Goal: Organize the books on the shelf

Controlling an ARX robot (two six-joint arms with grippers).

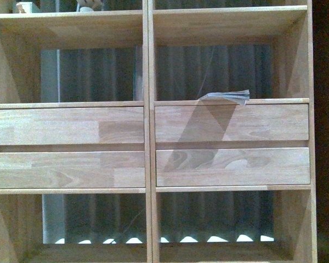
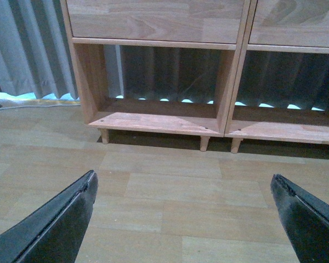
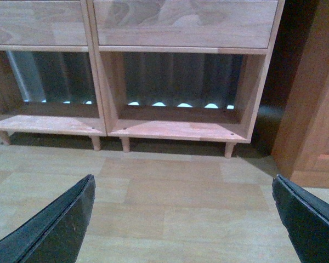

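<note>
Thin book (image 1: 225,97) lying flat on the shelf (image 1: 148,126) ledge above the right drawers, long axis side to side. Left pincer (image 2: 183,176) and right pincer (image 3: 183,178) spread wide, empty, low near the floor. Book high above both, likely nearer the right.

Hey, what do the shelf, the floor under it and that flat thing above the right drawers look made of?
Shelf: pale wood, matte, apparently jointed boards; grain and block seams show. Floor: wood-look planks, maybe laminate; seams visible. The flat thing is likely a thin paper book, edges fanned.
</note>
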